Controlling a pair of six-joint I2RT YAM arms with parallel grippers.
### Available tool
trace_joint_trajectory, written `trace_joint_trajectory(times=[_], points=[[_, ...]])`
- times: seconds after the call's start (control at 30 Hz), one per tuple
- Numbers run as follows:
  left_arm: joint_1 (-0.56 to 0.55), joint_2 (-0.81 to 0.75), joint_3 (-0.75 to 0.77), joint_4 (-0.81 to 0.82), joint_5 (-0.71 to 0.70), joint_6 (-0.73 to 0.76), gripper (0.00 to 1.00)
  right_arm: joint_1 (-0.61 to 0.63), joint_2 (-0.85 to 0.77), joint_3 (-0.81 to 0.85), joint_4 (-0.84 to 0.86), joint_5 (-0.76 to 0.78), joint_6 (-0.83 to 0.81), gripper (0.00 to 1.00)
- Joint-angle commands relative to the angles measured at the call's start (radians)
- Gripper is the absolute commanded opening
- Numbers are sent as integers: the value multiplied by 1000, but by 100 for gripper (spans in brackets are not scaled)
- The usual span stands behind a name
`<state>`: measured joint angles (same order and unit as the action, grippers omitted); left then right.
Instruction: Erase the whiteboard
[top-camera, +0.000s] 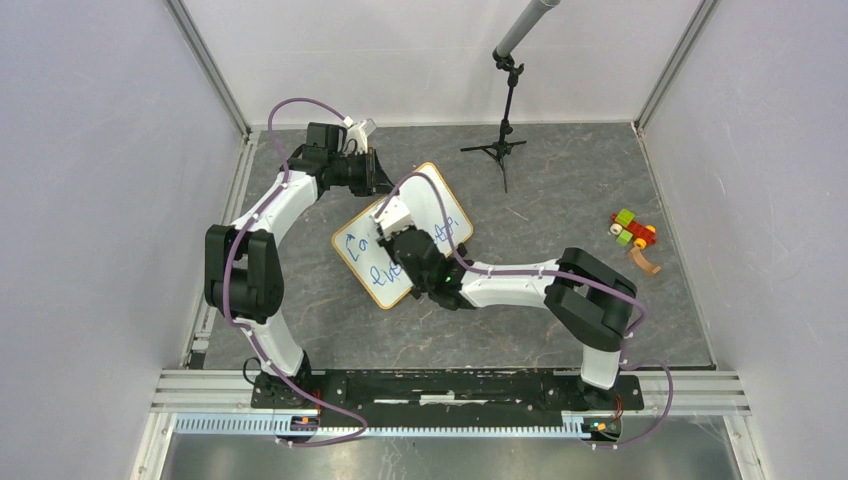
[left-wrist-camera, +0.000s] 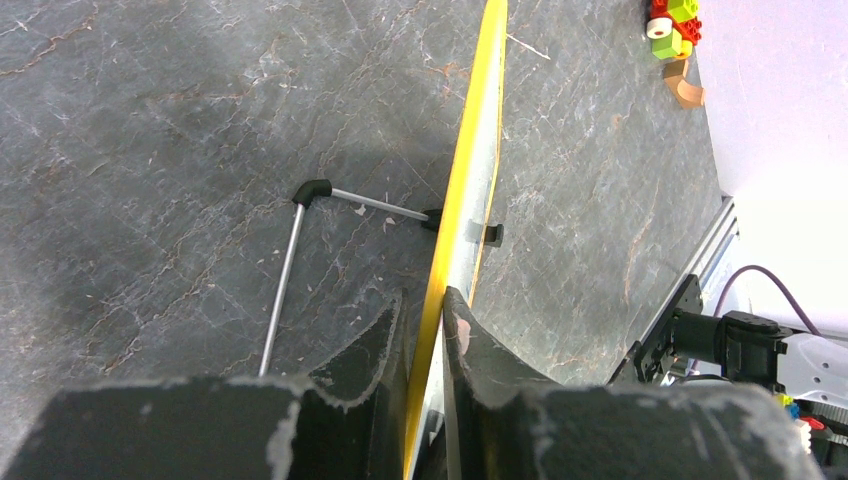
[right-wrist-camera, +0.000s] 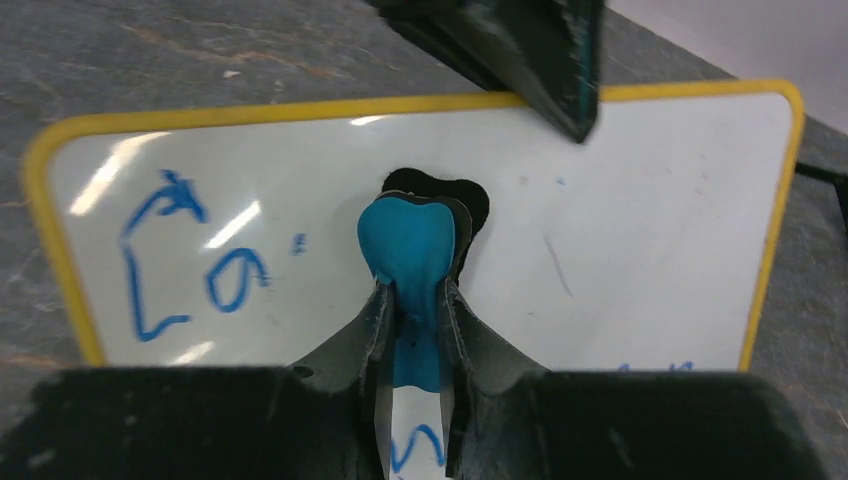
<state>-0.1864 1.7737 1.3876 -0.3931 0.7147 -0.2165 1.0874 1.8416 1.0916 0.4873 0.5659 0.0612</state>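
The whiteboard (top-camera: 360, 255) is white with a yellow frame and blue writing, near the table's middle. My left gripper (top-camera: 378, 172) is shut on its far edge; the left wrist view shows the fingers (left-wrist-camera: 380, 345) clamping the yellow frame (left-wrist-camera: 470, 160) edge-on, with a black clip foot (left-wrist-camera: 488, 233) beyond. My right gripper (top-camera: 392, 215) is over the board, shut on a blue eraser (right-wrist-camera: 408, 250) whose black pad presses on the board's face (right-wrist-camera: 640, 220). Blue letters (right-wrist-camera: 160, 260) remain at the left, and more show below the jaws.
A small black tripod stand (top-camera: 503, 140) stands at the back. Coloured toy blocks (top-camera: 632, 230) and an orange strip lie at the right; they also show in the left wrist view (left-wrist-camera: 672, 25). The board's own stand of thin metal rods is behind the board. Walls enclose the table.
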Motion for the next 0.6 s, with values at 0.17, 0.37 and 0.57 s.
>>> trace_joint_trajectory(times=[0.17, 0.37, 0.57], points=[[-12, -38, -7, -36, 10, -38, 2, 88, 64, 92, 37, -150, -117, 23], [-12, -33, -7, -39, 8, -31, 2, 41, 38, 68, 1, -56, -4, 23], [-12, -40, -7, -41, 5, -29, 2, -24, 27, 94, -124, 2, 56, 23]])
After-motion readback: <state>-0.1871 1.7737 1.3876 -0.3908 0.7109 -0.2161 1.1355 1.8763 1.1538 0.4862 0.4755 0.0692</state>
